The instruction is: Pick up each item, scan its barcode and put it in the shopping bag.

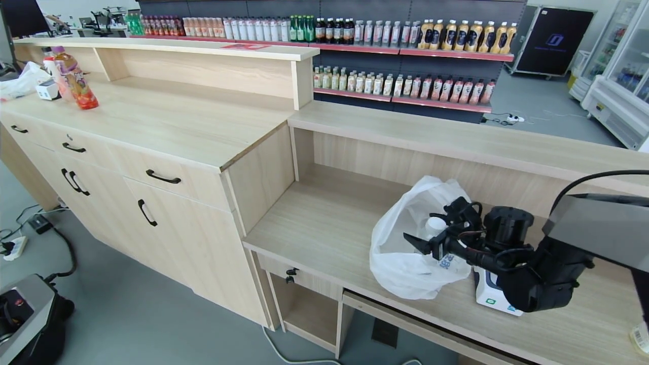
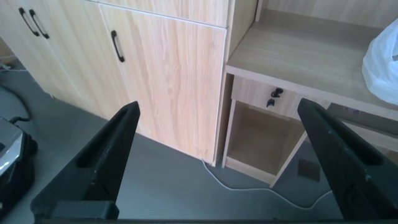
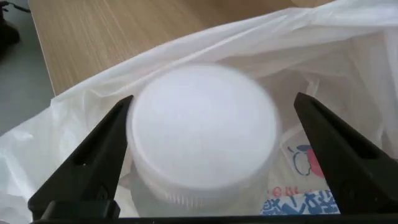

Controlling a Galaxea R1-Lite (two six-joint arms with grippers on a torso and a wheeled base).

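Note:
A white-capped bottle (image 1: 436, 225) (image 3: 202, 130) with a printed label stands inside the mouth of the white shopping bag (image 1: 400, 258) (image 3: 87, 112) on the low counter. My right gripper (image 1: 430, 229) (image 3: 212, 99) is over the bag, open, with a finger on either side of the cap. The bottle's lower half is hidden by the bag's plastic. My left gripper (image 2: 217, 104) hangs open and empty above the grey floor in front of the cabinet doors. An orange drink bottle (image 1: 76, 78) stands far off on the upper counter at the far left.
A white scanner box (image 1: 494, 299) sits on the low counter (image 1: 324, 228) just right of the bag, partly behind my right arm. A taller counter with drawers (image 1: 162, 177) rises to the left. Shelves of drinks (image 1: 405, 35) line the back wall. Cables lie on the floor (image 1: 30, 223).

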